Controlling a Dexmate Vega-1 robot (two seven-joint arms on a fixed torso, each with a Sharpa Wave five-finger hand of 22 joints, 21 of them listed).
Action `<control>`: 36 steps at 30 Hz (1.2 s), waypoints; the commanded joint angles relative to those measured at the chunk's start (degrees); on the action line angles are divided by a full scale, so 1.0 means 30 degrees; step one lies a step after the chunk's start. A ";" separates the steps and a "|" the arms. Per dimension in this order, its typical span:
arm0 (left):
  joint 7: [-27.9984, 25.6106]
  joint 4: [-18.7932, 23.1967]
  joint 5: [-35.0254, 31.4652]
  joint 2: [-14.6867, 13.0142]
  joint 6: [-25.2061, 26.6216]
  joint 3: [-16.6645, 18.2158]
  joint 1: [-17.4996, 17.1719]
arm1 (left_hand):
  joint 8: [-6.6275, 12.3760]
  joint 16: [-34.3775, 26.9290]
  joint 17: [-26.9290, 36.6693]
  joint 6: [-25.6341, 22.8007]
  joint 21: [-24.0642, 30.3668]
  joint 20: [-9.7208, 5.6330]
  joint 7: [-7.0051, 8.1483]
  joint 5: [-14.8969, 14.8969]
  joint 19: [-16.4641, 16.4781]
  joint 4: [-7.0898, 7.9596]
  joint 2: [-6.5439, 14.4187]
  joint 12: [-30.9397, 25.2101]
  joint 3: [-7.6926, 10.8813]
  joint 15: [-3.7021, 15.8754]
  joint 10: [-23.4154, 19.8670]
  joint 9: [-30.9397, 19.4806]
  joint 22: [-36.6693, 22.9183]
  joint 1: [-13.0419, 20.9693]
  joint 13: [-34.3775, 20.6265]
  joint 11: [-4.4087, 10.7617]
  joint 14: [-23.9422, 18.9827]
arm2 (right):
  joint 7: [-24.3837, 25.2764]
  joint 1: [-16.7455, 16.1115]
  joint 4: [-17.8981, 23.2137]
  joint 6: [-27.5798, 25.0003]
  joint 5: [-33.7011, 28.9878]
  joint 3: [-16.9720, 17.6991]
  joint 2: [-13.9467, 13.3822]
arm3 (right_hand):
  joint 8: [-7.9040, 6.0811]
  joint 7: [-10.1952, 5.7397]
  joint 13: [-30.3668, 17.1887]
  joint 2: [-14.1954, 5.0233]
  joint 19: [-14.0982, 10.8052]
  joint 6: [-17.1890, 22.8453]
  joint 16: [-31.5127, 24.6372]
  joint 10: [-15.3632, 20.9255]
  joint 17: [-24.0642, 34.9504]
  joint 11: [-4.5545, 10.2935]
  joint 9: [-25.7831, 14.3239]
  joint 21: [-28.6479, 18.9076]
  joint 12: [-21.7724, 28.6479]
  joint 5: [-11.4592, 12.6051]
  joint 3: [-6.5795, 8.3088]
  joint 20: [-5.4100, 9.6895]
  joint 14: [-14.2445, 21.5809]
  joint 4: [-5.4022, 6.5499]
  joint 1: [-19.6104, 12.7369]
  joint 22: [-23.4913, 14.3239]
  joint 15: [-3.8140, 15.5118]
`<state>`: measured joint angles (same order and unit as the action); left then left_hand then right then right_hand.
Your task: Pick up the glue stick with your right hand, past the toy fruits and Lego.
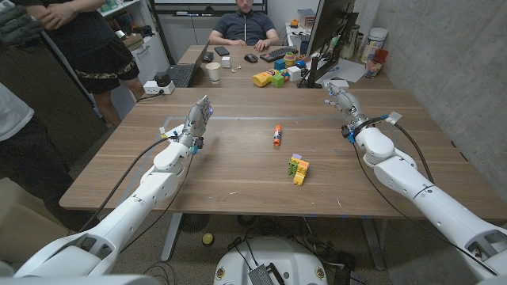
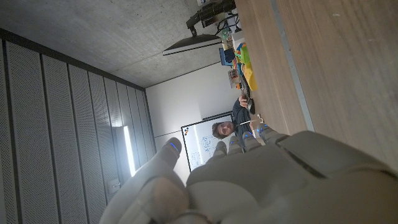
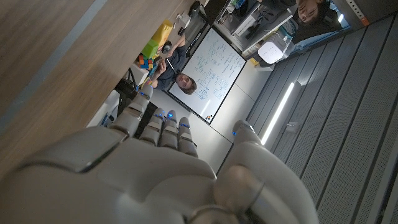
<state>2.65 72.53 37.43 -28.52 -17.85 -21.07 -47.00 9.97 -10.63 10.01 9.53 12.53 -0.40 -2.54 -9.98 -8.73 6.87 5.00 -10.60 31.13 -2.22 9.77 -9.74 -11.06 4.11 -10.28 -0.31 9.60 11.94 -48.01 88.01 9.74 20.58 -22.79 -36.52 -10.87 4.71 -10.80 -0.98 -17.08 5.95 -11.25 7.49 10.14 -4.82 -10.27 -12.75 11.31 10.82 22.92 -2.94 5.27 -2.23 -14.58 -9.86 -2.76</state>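
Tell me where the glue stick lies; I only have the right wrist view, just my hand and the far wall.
Observer: The glue stick lies mid-table, apart from both hands.
Operator: Report what sits near it.
Observer: A yellow and green Lego stack stands nearer the robot than the stick, slightly toward the right arm.
Operator: Give me my right hand's state.
Observer: The right hand is open near the table's far right edge, holding nothing.

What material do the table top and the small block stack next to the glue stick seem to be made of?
Table: apparently wood or wood veneer, matte brown, with visible grain lines. Block stack: probably glossy moulded plastic, judging by its bright yellow and green colours and studded brick shape.
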 commanded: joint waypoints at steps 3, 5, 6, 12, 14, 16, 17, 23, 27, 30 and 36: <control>0.0016 0.0207 0.0095 -0.0041 -0.0181 0.0104 -0.0258 | 0.0109 -0.0059 0.0055 0.0386 0.0046 0.0044 -0.0013 -0.0119 -0.0172 -0.0013 0.0395 -0.0104 0.0044 0.0012 0.1181 -0.0029 -0.0037 -0.0016 -0.0060 -0.0023 0.2176 | 0.2080 -0.0161 0.2406 -0.0883 -0.3205 0.0110 -0.0790 | -0.0066 0.0103 -0.0077 -0.0034 -0.0357 0.0099 -0.0128 0.0154 0.0055 0.0043 -0.0094 -0.0087 0.0099 0.0112 0.0075 0.0276 0.0277 -0.0251 -0.0459 -0.0066 0.0154; 0.0045 0.0221 0.0117 -0.0060 -0.0187 0.0118 -0.0282 | 0.0107 -0.0059 0.0055 0.0390 0.0045 0.0046 -0.0013 -0.0120 -0.0175 -0.0013 0.0395 -0.0105 0.0042 0.0008 0.1180 -0.0029 -0.0037 -0.0017 -0.0060 -0.0026 0.2177 | 0.2236 -0.0145 0.2653 -0.0993 -0.3599 0.0099 -0.0839 | -0.0082 0.0121 -0.0077 -0.0060 -0.0404 0.0141 -0.0122 0.0166 0.0055 0.0016 -0.0096 -0.0074 0.0092 0.0130 0.0097 0.0261 0.0325 -0.0347 -0.0590 -0.0065 0.0144; 0.0032 0.0226 0.0112 -0.0066 -0.0195 0.0124 -0.0292 | 0.0103 -0.0057 0.0055 0.0401 0.0042 0.0051 -0.0013 -0.0120 -0.0182 -0.0012 0.0396 -0.0103 0.0041 0.0010 0.1185 -0.0029 -0.0037 -0.0018 -0.0060 -0.0022 0.2181 | 0.2286 -0.0136 0.2744 -0.0998 -0.3749 0.0100 -0.0842 | -0.0081 0.0141 -0.0077 -0.0072 -0.0434 0.0141 -0.0121 0.0172 0.0055 0.0005 -0.0098 -0.0066 0.0086 0.0139 0.0106 0.0258 0.0359 -0.0408 -0.0669 -0.0064 0.0140; 0.0090 0.0189 0.0124 -0.0076 -0.0296 0.0154 -0.0313 | 0.0107 -0.0060 0.0056 0.0392 0.0044 0.0048 -0.0007 -0.0124 -0.0175 -0.0009 0.0404 -0.0107 0.0033 0.0014 0.1178 -0.0029 -0.0037 -0.0026 -0.0060 -0.0006 0.2178 | 0.2669 0.0036 0.3428 -0.1439 -0.5161 -0.0045 -0.1055 | -0.0134 0.0055 -0.0085 -0.0138 -0.0640 0.0301 -0.0111 0.0406 0.0057 0.0088 -0.0105 -0.0069 0.0152 0.0169 0.0120 0.0510 0.0477 -0.0616 -0.0942 -0.0066 0.0257; 0.0120 0.0207 0.0168 -0.0093 -0.0284 0.0175 -0.0334 | 0.0105 -0.0059 0.0056 0.0397 0.0041 0.0055 -0.0013 -0.0124 -0.0185 -0.0008 0.0405 -0.0107 0.0031 0.0014 0.1179 -0.0029 -0.0037 -0.0027 -0.0060 -0.0008 0.2183 | 0.2929 0.0069 0.3709 -0.1689 -0.5746 -0.0107 -0.1085 | -0.0182 -0.0023 -0.0090 -0.0225 -0.0742 0.0443 -0.0152 0.0579 0.0084 0.0095 -0.0112 -0.0074 0.0200 0.0188 0.0094 0.0654 0.0610 -0.0632 -0.0974 -0.0070 0.0319; 0.0137 0.0227 0.0180 -0.0118 -0.0287 0.0188 -0.0356 | 0.0103 -0.0057 0.0056 0.0401 0.0040 0.0054 -0.0005 -0.0125 -0.0185 -0.0008 0.0406 -0.0107 0.0030 0.0002 0.1180 -0.0029 -0.0037 -0.0029 -0.0060 0.0003 0.2187 | 0.3170 0.0075 0.4028 -0.1984 -0.6255 -0.0145 -0.1093 | -0.0208 -0.0076 -0.0095 -0.0322 -0.0809 0.0532 -0.0203 0.0640 0.0139 0.0131 -0.0119 -0.0077 0.0209 0.0207 0.0031 0.0755 0.0709 -0.0518 -0.0832 -0.0075 0.0398; 0.0137 0.0231 0.0190 -0.0120 -0.0301 0.0200 -0.0370 | 0.0104 -0.0059 0.0056 0.0400 0.0043 0.0063 -0.0006 -0.0125 -0.0178 -0.0007 0.0408 -0.0108 0.0028 0.0008 0.1178 -0.0029 -0.0037 -0.0030 -0.0060 -0.0001 0.2182 | 0.3243 0.0092 0.4187 -0.2112 -0.6584 -0.0190 -0.1161 | -0.0228 -0.0102 -0.0098 -0.0356 -0.0864 0.0593 -0.0230 0.0685 0.0163 0.0137 -0.0125 -0.0087 0.0220 0.0222 -0.0011 0.0776 0.0771 -0.0454 -0.0746 -0.0078 0.0415; 0.0127 0.0295 0.0190 -0.0167 -0.0401 0.0252 -0.0474 | 0.0102 -0.0061 0.0057 0.0404 0.0044 0.0053 -0.0008 -0.0126 -0.0176 -0.0007 0.0408 -0.0110 0.0021 0.0013 0.1174 -0.0029 -0.0037 -0.0035 -0.0060 -0.0010 0.2181 | 0.3741 0.0073 0.4955 -0.2642 -0.8146 -0.0345 -0.1301 | -0.0281 -0.0120 -0.0111 -0.0409 -0.1108 0.0795 -0.0304 0.0973 0.0238 0.0102 -0.0144 -0.0129 0.0295 0.0293 -0.0213 0.0864 0.0976 -0.0218 -0.0398 -0.0085 0.0491; 0.0119 0.0410 0.0222 -0.0215 -0.0434 0.0296 -0.0581 | 0.0105 -0.0061 0.0057 0.0397 0.0041 0.0055 0.0001 -0.0126 -0.0181 -0.0008 0.0403 -0.0111 0.0013 0.0006 0.1172 -0.0029 -0.0037 -0.0039 -0.0060 -0.0013 0.2180 | 0.3930 0.0050 0.5331 -0.2833 -0.9015 -0.0448 -0.1350 | -0.0304 -0.0112 -0.0115 -0.0369 -0.1175 0.0888 -0.0311 0.1068 0.0236 0.0056 -0.0148 -0.0131 0.0314 0.0323 -0.0275 0.0879 0.1056 -0.0200 -0.0344 -0.0085 0.0504; 0.0122 0.0469 0.0247 -0.0242 -0.0461 0.0325 -0.0648 | 0.0100 -0.0061 0.0057 0.0411 0.0039 0.0064 -0.0003 -0.0127 -0.0186 -0.0007 0.0403 -0.0108 0.0008 0.0011 0.1181 -0.0029 -0.0037 -0.0042 -0.0060 -0.0015 0.2182 | 0.4060 0.0089 0.5479 -0.2916 -0.9767 -0.0606 -0.1387 | -0.0316 -0.0109 -0.0117 -0.0351 -0.1174 0.0938 -0.0297 0.1113 0.0226 0.0077 -0.0149 -0.0118 0.0323 0.0339 -0.0289 0.0867 0.1062 -0.0218 -0.0359 -0.0085 0.0498; 0.0240 0.0401 0.0303 -0.0244 -0.0584 0.0369 -0.0667 | 0.0096 -0.0060 0.0057 0.0426 0.0042 0.0064 0.0001 -0.0129 -0.0178 -0.0006 0.0406 -0.0107 0.0001 0.0013 0.1183 -0.0029 -0.0037 -0.0048 -0.0060 -0.0008 0.2185 | 0.4435 0.0147 0.6112 -0.3821 -1.1685 -0.1027 -0.1383 | -0.0308 -0.0113 -0.0120 -0.0286 -0.1073 0.0981 -0.0220 0.1152 0.0187 0.0080 -0.0149 -0.0041 0.0309 0.0384 -0.0312 0.0803 0.1004 -0.0335 -0.0486 -0.0081 0.0518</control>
<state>3.01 73.63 38.10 -29.07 -19.10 -20.23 -48.64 9.96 -10.62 9.99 9.52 12.52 -0.40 -2.54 -9.98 -8.73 6.87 5.00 -10.60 31.13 -2.22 9.77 -9.73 -11.05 4.11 -10.27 -0.32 9.60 23.23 -47.82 103.16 1.67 -5.69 -24.26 -40.38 -11.31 4.40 -11.08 -1.90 -20.33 8.31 -11.92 10.35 10.54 -4.40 -10.54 -12.75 11.75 11.66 22.21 -0.31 8.01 -3.07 -15.93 -10.01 -1.42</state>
